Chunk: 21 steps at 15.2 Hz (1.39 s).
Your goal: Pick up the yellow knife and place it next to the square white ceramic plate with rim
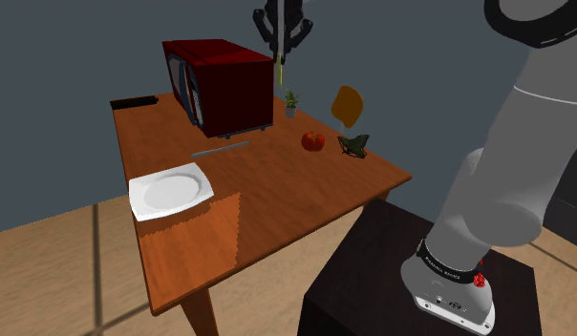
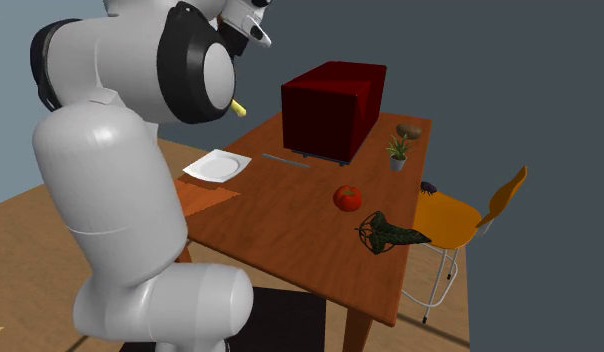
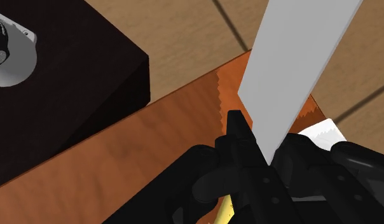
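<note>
One big white arm (image 1: 506,172) stands on a black box (image 1: 373,286) and reaches up high over a brown wooden table (image 1: 277,191). At the far side of the table sits a dark red box (image 1: 229,86) that looks like a microwave. An orange chair (image 2: 455,215) stands just beside the table. A square white plate (image 1: 170,191) lies near the table edge on the shoulder view's left. A brightly lit patch of the table lies right beside the plate, closer to the camera. The black gripper (image 1: 280,48) is up in the air above the table, and its two fingers are squeezed tight on the knife (image 1: 279,69). In the shoulder view the knife hangs down from the gripper in front of the red box's top corner, well apart from the plate. In the wrist view its grey blade (image 3: 299,63) sticks out between the fingers (image 3: 238,137), and a bit of yellow handle (image 3: 227,210) peeks out behind them. A thin grey stick (image 1: 220,148) lies flat on the table in front of the red box. A green leafy thing (image 1: 354,144) sits near the table's right edge, with a round red fruit (image 1: 312,141) near it. A little potted plant (image 1: 290,101) stands beside the red box.
</note>
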{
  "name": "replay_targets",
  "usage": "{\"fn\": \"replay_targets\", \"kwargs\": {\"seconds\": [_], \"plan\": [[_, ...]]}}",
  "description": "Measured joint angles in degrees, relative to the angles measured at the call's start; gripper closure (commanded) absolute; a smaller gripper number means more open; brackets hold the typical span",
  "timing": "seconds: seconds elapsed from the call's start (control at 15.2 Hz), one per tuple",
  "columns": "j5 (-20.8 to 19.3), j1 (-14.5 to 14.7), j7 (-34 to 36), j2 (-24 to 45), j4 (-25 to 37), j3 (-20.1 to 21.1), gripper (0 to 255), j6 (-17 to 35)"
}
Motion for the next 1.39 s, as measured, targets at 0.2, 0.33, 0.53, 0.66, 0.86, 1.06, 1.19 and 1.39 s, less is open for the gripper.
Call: {"fn": "replay_targets", "kwargs": {"seconds": [0.2, 0.33, 0.53, 0.66, 0.86, 1.06, 1.19, 1.39], "plan": [[1.26, 2.0, 3.5, 1.7, 1.5, 1.88, 255, 2.18], [2.07, 3.16, 5.76, 3.34, 3.44, 2.95, 255, 3.09], [3.18, 5.19, 9.62, 5.9, 6.81, 4.69, 255, 4.44], [3.85, 6.59, 12.13, 8.38, 9.65, 5.83, 255, 5.55], [4.55, 8.32, 15.46, 12.21, 14.51, 7.19, 255, 6.42], [5.19, 10.12, 19.29, 17.25, 21.38, 8.53, 255, 6.73], [5.6, 11.33, 22.32, 21.35, 27.49, 9.44, 255, 6.29], [5.99, 12.72, 26.25, 28.11, 37.22, 10.59, 255, 5.27]]}}
